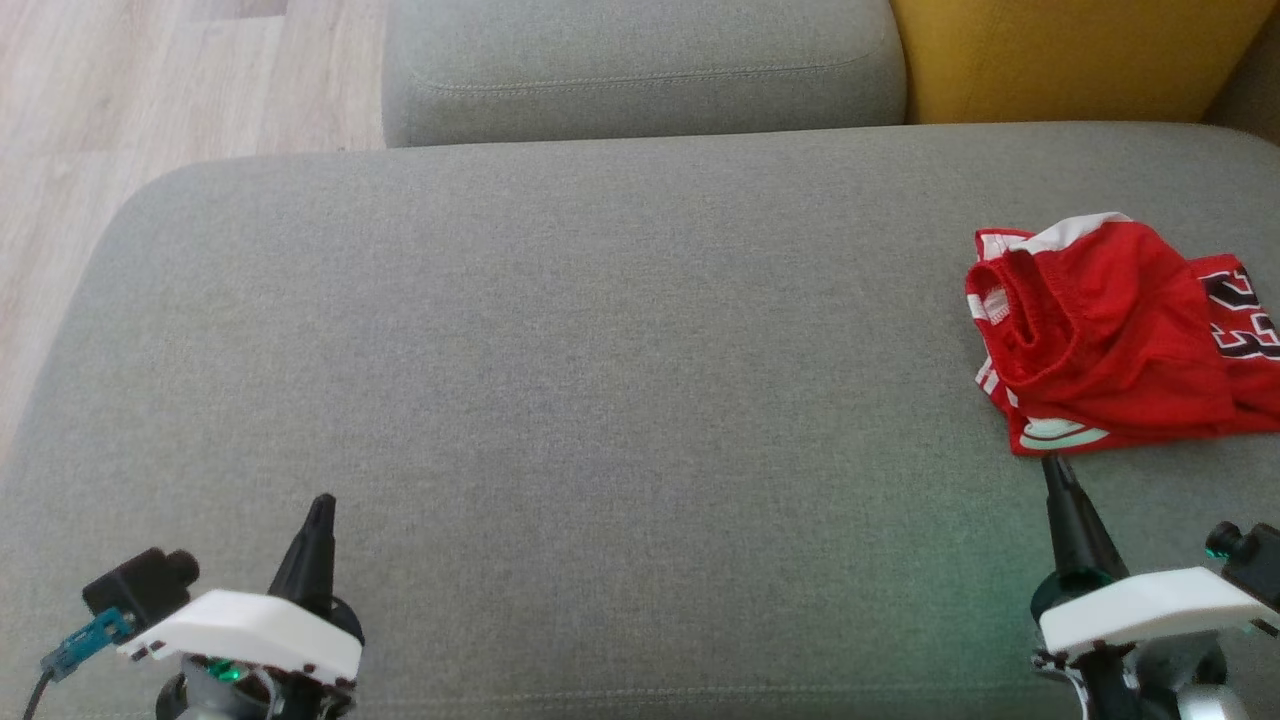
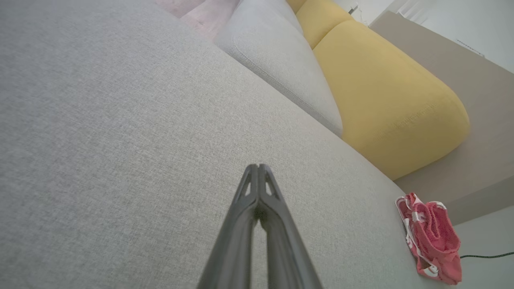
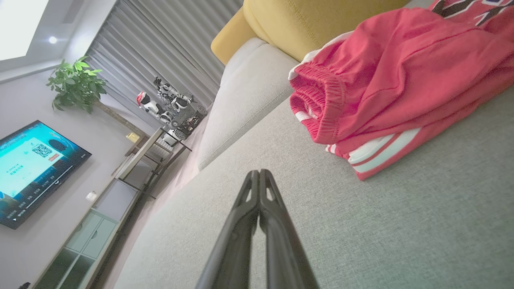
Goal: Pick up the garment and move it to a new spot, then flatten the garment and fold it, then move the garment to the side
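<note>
The red garment (image 1: 1110, 330) lies in a loose bundle at the far right of the big grey seat cushion (image 1: 600, 350). Its elastic waistband opening shows at the left end, white stripes run along the near edge, and black-and-white lettering shows where it runs off the right of the head view.

The right end effector (image 1: 1052, 465) hangs in front of it, fingers pressed together to a single point with nothing between them. The tip only lines up with the garment's near hem in the head view; it is up in the air, clear of the cloth.

Across the cushion, the left end effector (image 1: 322, 505) hangs over bare grey fabric, well apart from the garment. It too is closed tight and empty, and the left wrist view shows its tips meeting.

Behind the seat are a grey back cushion (image 1: 640, 70) and a yellow cushion (image 1: 1060, 55) beside it, with pale wood floor (image 1: 150, 90) off to the left. The right wrist view catches a lit television (image 3: 32, 168) and a potted plant (image 3: 76, 84).
</note>
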Robot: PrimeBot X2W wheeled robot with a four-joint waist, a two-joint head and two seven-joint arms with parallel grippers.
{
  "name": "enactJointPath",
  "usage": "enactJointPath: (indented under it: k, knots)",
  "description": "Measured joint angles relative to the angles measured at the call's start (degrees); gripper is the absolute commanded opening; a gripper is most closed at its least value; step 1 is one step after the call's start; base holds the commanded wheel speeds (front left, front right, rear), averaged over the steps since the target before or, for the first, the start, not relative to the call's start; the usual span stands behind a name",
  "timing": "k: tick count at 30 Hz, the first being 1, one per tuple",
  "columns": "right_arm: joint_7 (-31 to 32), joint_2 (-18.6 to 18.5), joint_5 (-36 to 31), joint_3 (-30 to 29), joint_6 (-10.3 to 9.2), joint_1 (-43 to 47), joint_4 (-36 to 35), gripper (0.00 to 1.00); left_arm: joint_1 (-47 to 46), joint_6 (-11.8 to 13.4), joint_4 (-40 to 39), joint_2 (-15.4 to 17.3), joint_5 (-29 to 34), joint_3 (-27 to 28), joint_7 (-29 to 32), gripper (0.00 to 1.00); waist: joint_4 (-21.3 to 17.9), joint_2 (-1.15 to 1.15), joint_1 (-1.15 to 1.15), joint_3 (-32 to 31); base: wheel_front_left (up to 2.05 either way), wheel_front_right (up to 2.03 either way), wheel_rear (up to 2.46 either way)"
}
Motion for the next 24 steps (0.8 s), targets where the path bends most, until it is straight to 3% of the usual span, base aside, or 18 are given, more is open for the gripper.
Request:
enactJointPath:
  k: [24]
  knots:
    - [-0.02,-0.12,16.11,-1.08,0.0,-2.25,3.21,0.0,-1.33,-3.49,1.44,-3.1,-13.26,5.36,3.41,0.0,-0.29,0.0,0.0,0.23,0.0,0.0,0.0]
